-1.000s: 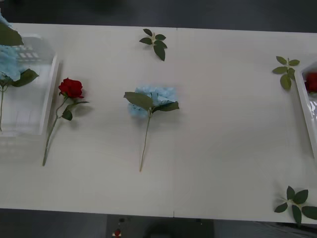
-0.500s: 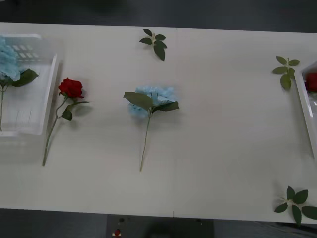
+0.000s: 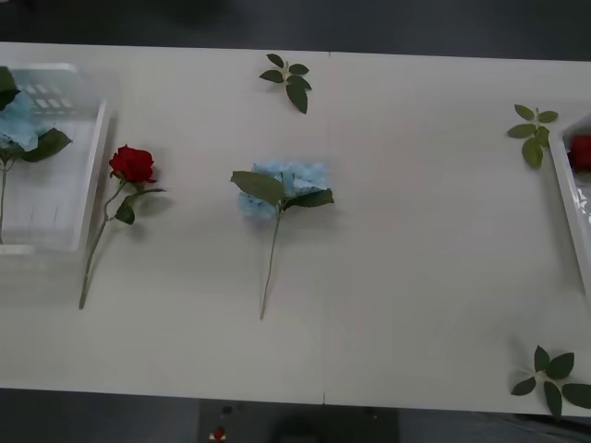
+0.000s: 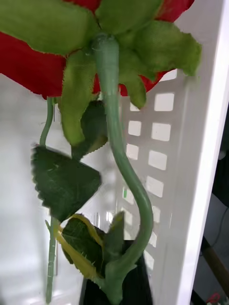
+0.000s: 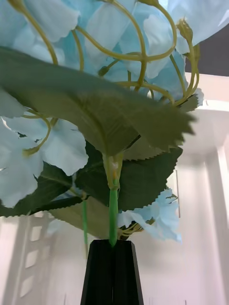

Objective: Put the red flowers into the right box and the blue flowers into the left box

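Observation:
My left gripper (image 5: 113, 244) is shut on the green stem of a blue flower (image 5: 62, 147), which it holds over the white left box (image 5: 210, 109). My right gripper (image 4: 117, 282) is shut on the stem of a red flower (image 4: 33, 66) beside the slotted wall of the right box (image 4: 205, 167). In the front view, a red flower (image 3: 132, 164) lies on the table just right of the left box (image 3: 95, 175). Another blue flower (image 3: 282, 187) lies mid-table. Blue petals and a leaf (image 3: 17, 125) show inside the left box. A red bloom (image 3: 582, 152) shows in the right box (image 3: 565, 185).
Loose green leaf sprigs lie at the table's far middle (image 3: 288, 78), far right (image 3: 532, 129) and near right corner (image 3: 554, 378). The table's front edge (image 3: 323, 401) runs along the bottom of the front view.
At the front view's left edge, the blue bloom and leaf over the left box have shifted leftwards, so less of them shows. The flowers on the table have not moved.

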Robot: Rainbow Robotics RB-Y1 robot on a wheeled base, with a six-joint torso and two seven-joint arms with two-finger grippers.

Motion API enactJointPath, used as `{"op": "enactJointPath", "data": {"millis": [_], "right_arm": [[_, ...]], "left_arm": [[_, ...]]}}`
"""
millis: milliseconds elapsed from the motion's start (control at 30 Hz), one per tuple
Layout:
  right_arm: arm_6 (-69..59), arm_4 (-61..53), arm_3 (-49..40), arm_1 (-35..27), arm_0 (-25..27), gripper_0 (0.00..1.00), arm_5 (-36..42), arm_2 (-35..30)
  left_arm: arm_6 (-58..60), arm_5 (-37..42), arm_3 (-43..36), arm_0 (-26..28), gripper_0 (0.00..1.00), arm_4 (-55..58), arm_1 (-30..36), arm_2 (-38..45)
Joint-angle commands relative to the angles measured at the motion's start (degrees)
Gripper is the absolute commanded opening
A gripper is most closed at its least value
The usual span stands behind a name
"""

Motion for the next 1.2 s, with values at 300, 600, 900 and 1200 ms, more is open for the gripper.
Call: {"op": "enactJointPath", "data": {"millis": [300,600,900,1200], "right_arm": [[2.46,-1.37,-0.05,1.81,-1.62,0.91,0.53,-2.28],[2.54,-1.28,-3.21,0.67,-4.87,0.91,11.86,-8.26],[-1.68,-2.25,-6.73,-1.35,-13.22,0.91,29.27,-8.7],[-17.32,-4.97,-18.24,-3.02,-16.56,0.91,41.66,-8.7]], "left_arm": [[2.62,-3.15,-0.61,1.28,0.0,1.82,-1.74,-0.9],[2.97,-10.18,-0.61,1.28,0.0,6.39,-2.61,-9.08],[2.97,-10.53,-0.61,1.28,0.0,7.27,-2.53,-9.43],[2.79,-12.02,-0.61,1.81,1.0,8.06,-2.53,-9.43]]}}
